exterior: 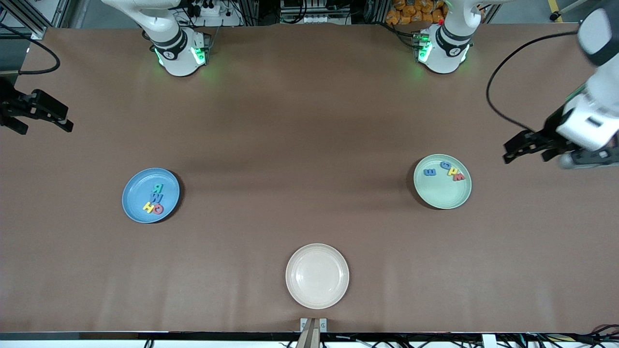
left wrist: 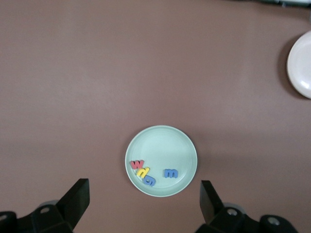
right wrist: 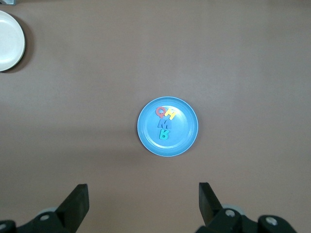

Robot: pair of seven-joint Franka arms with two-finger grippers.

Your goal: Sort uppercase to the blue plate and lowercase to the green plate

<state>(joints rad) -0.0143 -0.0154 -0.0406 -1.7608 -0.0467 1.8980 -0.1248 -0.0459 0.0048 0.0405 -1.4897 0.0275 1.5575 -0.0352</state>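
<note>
The blue plate (exterior: 137, 194) lies toward the right arm's end and holds the teal R (exterior: 157, 188), blue W (exterior: 155, 197), yellow H (exterior: 148, 207) and red Q (exterior: 158, 209). The green plate (exterior: 442, 194) lies toward the left arm's end and holds the blue E-shaped piece (exterior: 429, 172), blue g (exterior: 447, 166), yellow p (exterior: 453, 172) and red m (exterior: 459, 177). My right gripper (exterior: 46, 126) is open and empty, up over the table's edge. My left gripper (exterior: 507, 151) is open and empty, up beside the green plate (left wrist: 165, 143). The right wrist view shows the blue plate (right wrist: 181, 138).
An empty cream plate (exterior: 316, 275) lies at the table's edge nearest the front camera, midway between the other two. It shows at the edge of the left wrist view (left wrist: 301, 73) and of the right wrist view (right wrist: 8, 41).
</note>
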